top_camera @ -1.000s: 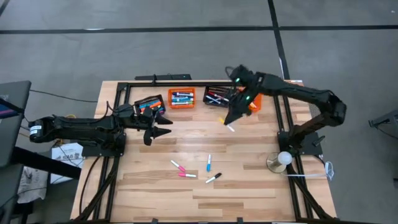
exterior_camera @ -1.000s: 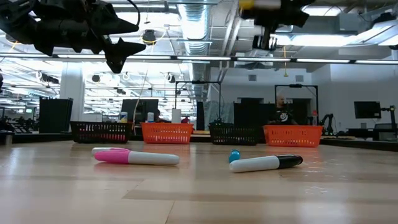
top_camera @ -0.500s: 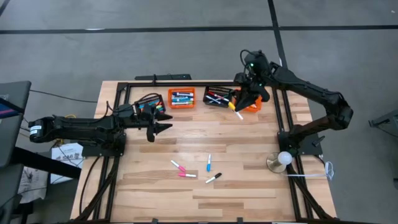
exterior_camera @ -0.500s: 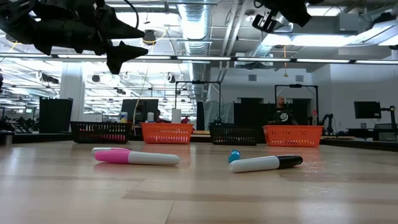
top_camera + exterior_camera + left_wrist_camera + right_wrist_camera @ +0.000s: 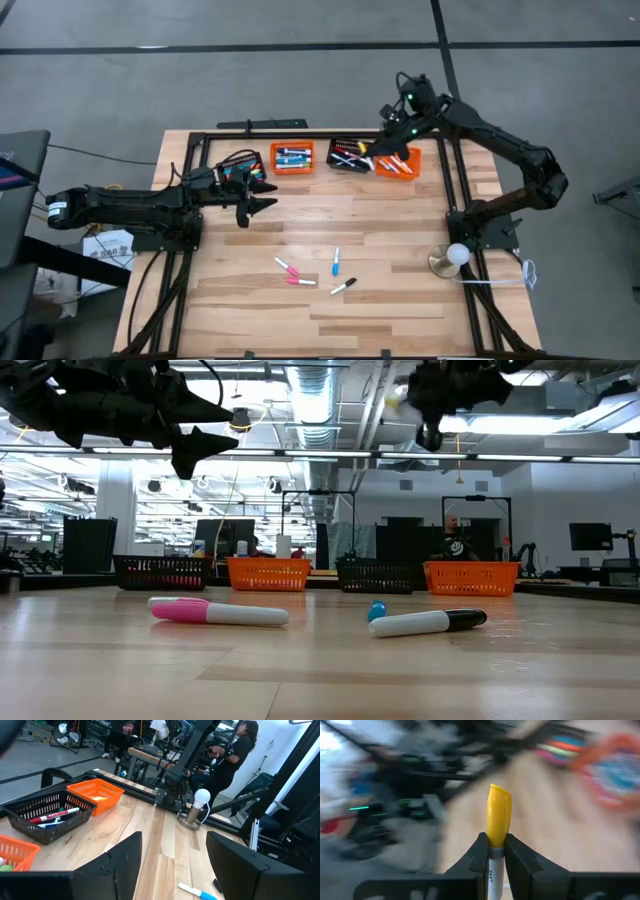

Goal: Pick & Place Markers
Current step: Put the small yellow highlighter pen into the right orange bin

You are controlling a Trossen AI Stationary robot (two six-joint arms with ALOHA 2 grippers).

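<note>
My right gripper (image 5: 380,151) hangs over the far right of the table, by the black basket (image 5: 350,156) and the orange basket (image 5: 398,164), shut on a yellow-capped marker (image 5: 498,815). Several more markers lie mid-table: two pink (image 5: 292,274), one blue (image 5: 336,262), one black-capped (image 5: 343,286). My left gripper (image 5: 264,201) stands open and level above the table, near the far-left black basket (image 5: 240,165), with nothing between its fingers (image 5: 125,855). My right gripper pinches the marker's white barrel (image 5: 493,857) between its two fingers, just behind the yellow cap. The marker lies along the fingers, and its cap (image 5: 499,805) sticks out past the fingertips. It is lifted clear of the table and the baskets.
Four slatted baskets with markers stand along the far edge, the second an orange one (image 5: 292,157). A white bulb on a round base (image 5: 455,257) stands at the right edge. Black frame rails (image 5: 455,180) border the table. A person (image 5: 235,750) stands beyond it.
My right gripper has carried the yellow marker up and toward the table's far edge, from in front of the baskets to over them, turning as it went. It has stayed shut on the marker. The markers on the table have not moved.
</note>
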